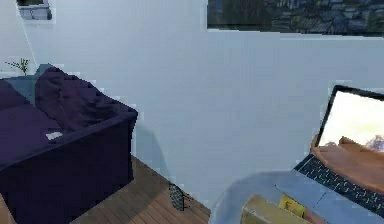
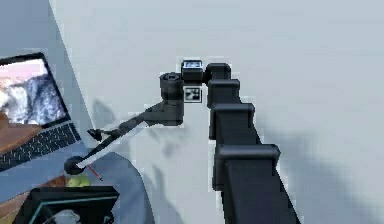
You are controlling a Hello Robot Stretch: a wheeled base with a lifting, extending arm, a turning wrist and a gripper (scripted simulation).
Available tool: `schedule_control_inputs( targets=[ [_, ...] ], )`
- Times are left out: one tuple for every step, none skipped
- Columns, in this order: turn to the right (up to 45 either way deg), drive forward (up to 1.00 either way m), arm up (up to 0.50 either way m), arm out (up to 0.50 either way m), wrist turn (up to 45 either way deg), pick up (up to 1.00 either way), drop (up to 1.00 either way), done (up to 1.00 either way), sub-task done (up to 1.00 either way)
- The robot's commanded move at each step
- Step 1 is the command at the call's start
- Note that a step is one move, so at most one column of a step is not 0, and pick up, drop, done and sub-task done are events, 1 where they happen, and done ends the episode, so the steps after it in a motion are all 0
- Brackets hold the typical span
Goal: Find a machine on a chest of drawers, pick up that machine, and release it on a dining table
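Observation:
An open laptop with a lit screen stands on a round grey-blue table at the forward view's right. The same laptop shows at the arm side view's left. The dark arm rises from the bottom edge to two white marked squares. From the gripper's body, thin fingers slant down and left, and the gripper ends over the table's edge beside the laptop's keyboard. Small things lie on the table behind the fingers, so I cannot tell whether the gripper holds anything.
A dark purple sofa stands at the forward view's left, with a potted plant behind it. A small dark object sits on the wood floor by the white wall. A yellowish box lies on the table, and a black frame-like thing lies at its near edge.

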Motion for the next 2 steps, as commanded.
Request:
schedule_control_inputs(
  targets=[
    [0.0,0.0,0.0,0.0,0.0,0.0,1.0,0.0,0.0],
    [0.0,0.0,0.0,-0.1,0.0,0.0,0.0,0.0,0.0]
  ],
)
